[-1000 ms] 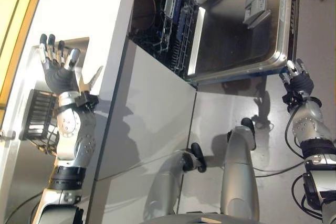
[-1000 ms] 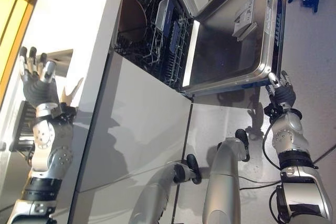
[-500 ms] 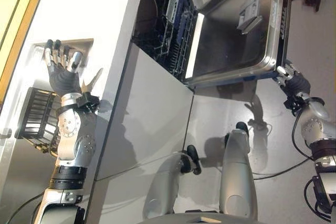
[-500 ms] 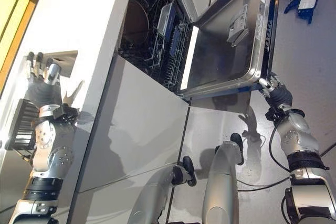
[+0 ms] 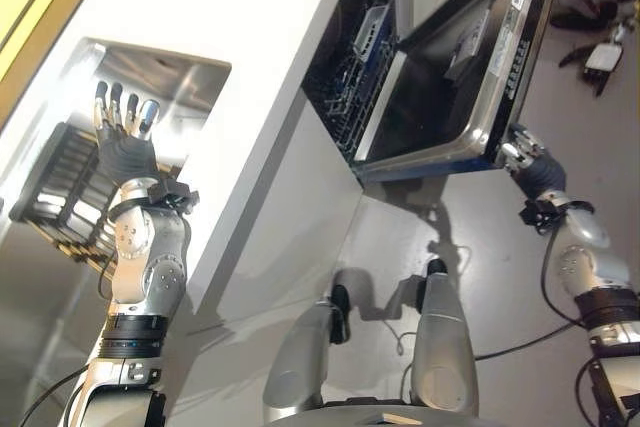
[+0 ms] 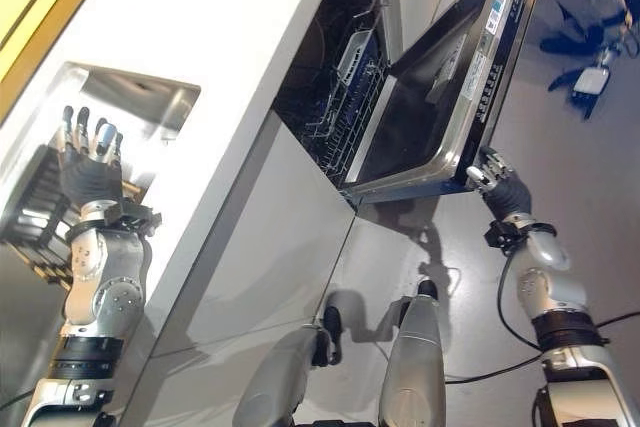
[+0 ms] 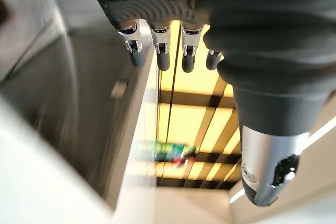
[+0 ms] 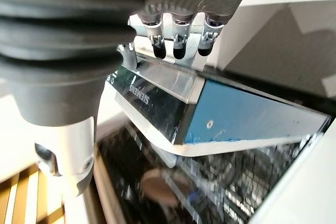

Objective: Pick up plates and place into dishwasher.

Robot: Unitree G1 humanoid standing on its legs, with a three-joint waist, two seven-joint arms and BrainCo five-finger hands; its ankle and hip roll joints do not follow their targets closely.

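The left hand (image 5: 125, 147) is raised over the steel sink with its fingers straight and spread, holding nothing. Just beside it stands a dark dish rack (image 5: 60, 192) in the steel sink (image 5: 160, 77) sunk into the counter. Whether plates sit in the rack cannot be told; none is in either hand.

Farther out, the right hand (image 6: 497, 182) is at the outer corner of the dishwasher door (image 6: 430, 117), which stands partly open, neither flat down nor closed. In the right wrist view the fingers (image 8: 178, 45) lie straight against the door's top edge, not curled round anything. Beyond the door the wire basket (image 5: 365, 77) shows inside the dishwasher's dark opening.

The main risk seems to be the door. Straight fingers on a smooth metal rim give little hold, so the hand could slip off and let the door swing under its own weight. A half-open door would also block the way into the basket for any plate. On the other side, a reach from the left hand could bump the rack in the sink.
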